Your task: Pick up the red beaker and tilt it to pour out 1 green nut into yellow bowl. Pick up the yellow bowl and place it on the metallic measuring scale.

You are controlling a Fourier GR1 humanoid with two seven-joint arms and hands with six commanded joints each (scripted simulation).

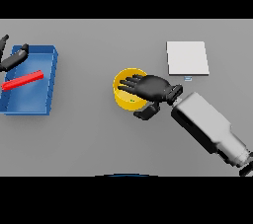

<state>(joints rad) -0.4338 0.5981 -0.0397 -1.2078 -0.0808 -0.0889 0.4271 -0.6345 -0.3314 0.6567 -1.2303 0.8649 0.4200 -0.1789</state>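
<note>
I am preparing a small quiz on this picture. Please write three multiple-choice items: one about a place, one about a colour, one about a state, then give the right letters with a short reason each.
1. Where is the red beaker?
A. in the blue tray
B. on the scale
C. in the bowl

2. What colour is the bowl under the right hand?
A. green
B. yellow
C. white

3. How are the right hand's fingers?
A. curled round the beaker
B. closed in a fist
C. stretched out over the bowl

Answers:
1 A, the beaker lies inside the blue tray at the left.
2 B, its rim and wall are yellow.
3 C, the fingers lie straight above the bowl's opening.
</note>
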